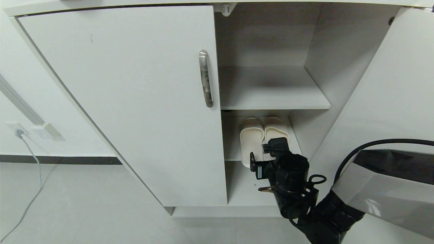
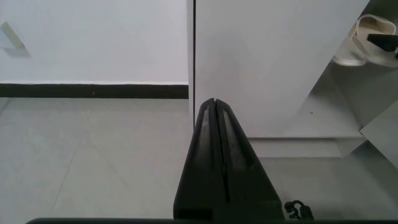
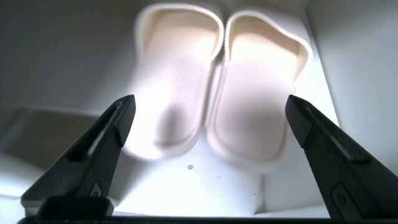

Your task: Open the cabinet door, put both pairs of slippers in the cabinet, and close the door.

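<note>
A cream pair of slippers (image 1: 258,137) lies side by side on the cabinet's lower shelf (image 1: 230,149), toes pointing inward. My right gripper (image 1: 261,154) hovers just in front of the pair, open, with nothing between its fingers. In the right wrist view the slippers (image 3: 217,99) sit beyond that gripper (image 3: 210,104), whose fingers are spread wide and apart from them. The cabinet's right door (image 1: 390,84) stands swung open. My left gripper (image 2: 214,106) is shut on nothing, low over the floor before the closed left door (image 2: 267,56). The slippers (image 2: 364,40) show at that view's edge.
The closed left door (image 1: 135,101) carries a vertical metal handle (image 1: 205,78). The upper shelf (image 1: 271,89) is bare, as is the bottom compartment's floor (image 1: 244,193). A wall socket with a grey cable (image 1: 18,133) is at the left, above pale floor tiles (image 1: 67,210).
</note>
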You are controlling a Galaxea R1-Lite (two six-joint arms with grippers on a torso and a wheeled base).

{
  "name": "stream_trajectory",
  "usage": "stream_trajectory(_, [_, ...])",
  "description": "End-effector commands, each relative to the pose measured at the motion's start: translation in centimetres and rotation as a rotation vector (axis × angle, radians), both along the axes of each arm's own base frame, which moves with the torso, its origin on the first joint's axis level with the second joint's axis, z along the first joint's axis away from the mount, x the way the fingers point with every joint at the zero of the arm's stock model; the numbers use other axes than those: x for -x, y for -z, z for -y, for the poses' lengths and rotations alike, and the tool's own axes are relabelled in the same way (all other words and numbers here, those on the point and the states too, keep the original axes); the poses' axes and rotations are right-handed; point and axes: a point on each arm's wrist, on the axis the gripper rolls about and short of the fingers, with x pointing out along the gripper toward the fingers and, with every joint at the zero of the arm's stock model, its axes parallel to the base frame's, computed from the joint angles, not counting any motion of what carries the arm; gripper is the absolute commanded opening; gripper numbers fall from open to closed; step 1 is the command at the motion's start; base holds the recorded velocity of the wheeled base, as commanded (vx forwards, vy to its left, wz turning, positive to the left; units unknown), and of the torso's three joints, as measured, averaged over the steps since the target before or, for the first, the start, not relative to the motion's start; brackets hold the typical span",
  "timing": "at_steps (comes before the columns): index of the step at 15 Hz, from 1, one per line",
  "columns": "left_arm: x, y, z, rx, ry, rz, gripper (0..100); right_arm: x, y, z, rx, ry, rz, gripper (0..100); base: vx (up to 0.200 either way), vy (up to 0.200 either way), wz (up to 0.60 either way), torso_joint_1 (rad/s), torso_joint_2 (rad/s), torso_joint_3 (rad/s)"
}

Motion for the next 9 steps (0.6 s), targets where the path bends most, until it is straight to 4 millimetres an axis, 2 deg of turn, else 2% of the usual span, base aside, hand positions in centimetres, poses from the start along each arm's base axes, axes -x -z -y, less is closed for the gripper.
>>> stream_trajectory(1, [-0.01,0.00,0.00,0.000,0.000,-0.002,0,1.42,-0.58,0.12,0.002,-0.024,0.000,100,0.000,0.000,0.00,0.000,0.00,0.000])
stream_trajectory(4, [-0.01,0.00,0.00,0.000,0.000,-0.002,0,1.36,-0.46,0.14,0.004,-0.022,-0.002,100,0.000,0.000,0.00,0.000,0.00,0.000])
stream_trajectory(8, [-0.01,0.00,0.00,0.000,0.000,-0.002,0,1.54,-0.29,-0.01,0.008,-0.028,-0.006,100,-0.200,0.000,0.00,0.004,0.00,-0.001])
stream_trajectory(9, [-0.01,0.00,0.00,0.000,0.000,-0.002,0,1.54,-0.29,-0.01,0.008,-0.028,-0.006,100,0.000,0.000,0.00,0.000,0.00,0.000])
